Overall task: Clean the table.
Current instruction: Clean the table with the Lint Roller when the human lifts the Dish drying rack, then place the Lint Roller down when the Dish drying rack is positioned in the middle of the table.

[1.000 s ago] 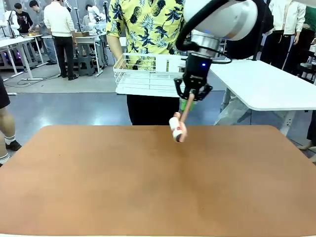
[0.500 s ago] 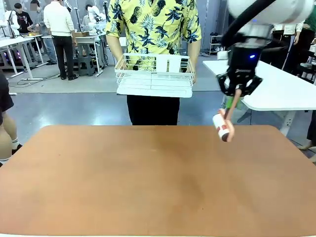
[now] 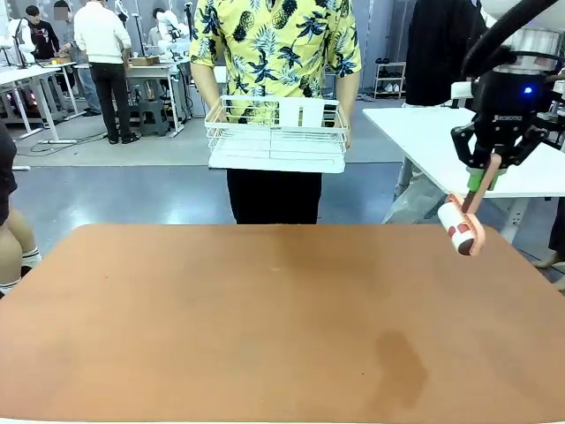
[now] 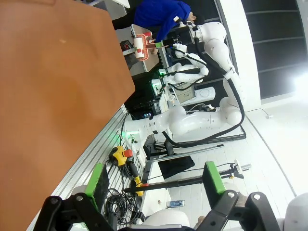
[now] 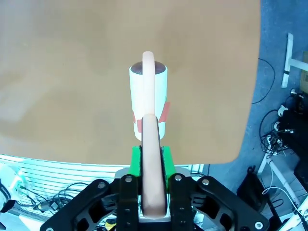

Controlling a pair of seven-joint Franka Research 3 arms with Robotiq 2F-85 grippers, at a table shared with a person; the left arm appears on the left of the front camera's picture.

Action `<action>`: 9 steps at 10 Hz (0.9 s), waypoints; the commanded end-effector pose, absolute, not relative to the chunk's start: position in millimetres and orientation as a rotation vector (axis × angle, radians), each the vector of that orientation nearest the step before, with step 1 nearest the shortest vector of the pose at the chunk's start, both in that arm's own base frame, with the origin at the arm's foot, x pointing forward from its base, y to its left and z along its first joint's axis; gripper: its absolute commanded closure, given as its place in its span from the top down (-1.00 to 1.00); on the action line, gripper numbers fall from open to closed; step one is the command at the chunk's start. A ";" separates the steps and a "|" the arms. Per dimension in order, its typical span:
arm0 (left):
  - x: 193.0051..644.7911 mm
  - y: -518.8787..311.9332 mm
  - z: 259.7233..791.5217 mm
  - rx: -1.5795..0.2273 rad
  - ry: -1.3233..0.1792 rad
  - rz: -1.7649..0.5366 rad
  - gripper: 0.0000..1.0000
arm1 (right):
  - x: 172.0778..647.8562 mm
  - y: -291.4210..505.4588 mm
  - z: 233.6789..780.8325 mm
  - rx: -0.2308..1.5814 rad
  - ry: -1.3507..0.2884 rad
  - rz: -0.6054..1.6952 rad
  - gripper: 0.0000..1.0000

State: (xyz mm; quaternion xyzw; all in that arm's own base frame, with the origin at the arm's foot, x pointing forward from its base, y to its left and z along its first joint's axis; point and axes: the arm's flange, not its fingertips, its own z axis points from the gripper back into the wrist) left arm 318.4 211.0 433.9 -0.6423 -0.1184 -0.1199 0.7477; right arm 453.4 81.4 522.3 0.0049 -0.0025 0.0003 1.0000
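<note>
Bench (image 3: 177, 318) first: its reddish-brown top spreads across the front view, bare of loose items. One darker patch (image 3: 402, 364) lies toward the near right. Whether that is a damp mark, a stain or just a shadow I cannot tell from this angle.

The right gripper (image 3: 484, 172) hangs over the near right part of the bench. Its fingers are clamped on the pink handle of a lint roller (image 3: 461, 235), whose white drum with red marks points down and away from the robot. In the right wrist view the handle runs straight up between the green pads, and the drum sits over the brown surface near its rounded edge. The drum looks to be held clear of the top rather than pressed on it.

The left gripper (image 4: 155, 179) is off to the side past the bench's edge. Its fingers are spread wide with nothing between them.

Across the bench a person (image 3: 274, 44) in a yellow patterned shirt stands holding a white dish rack (image 3: 278, 132) at waist height, well apart from the roller.

I judge that the sweeping step is in hand, with the tool gripped and poised at one corner. A next pass would call for lowering the drum until it sits flat on the top. It should then be drawn across in a straight line with the handle angle steady so that it turns, perhaps toward the dark patch.
</note>
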 end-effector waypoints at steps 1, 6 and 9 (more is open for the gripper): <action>317.2 212.8 435.1 -1.407 -0.267 -0.264 1.00 | 449.0 90.6 528.0 0.027 -0.012 -0.006 -0.58; 317.2 212.8 435.1 -1.407 -0.267 -0.264 1.00 | 449.0 90.6 528.0 0.027 -0.012 -0.006 -0.58; 317.2 212.8 435.1 -1.407 -0.267 -0.264 1.00 | 449.0 90.6 528.0 0.027 -0.012 -0.006 -0.58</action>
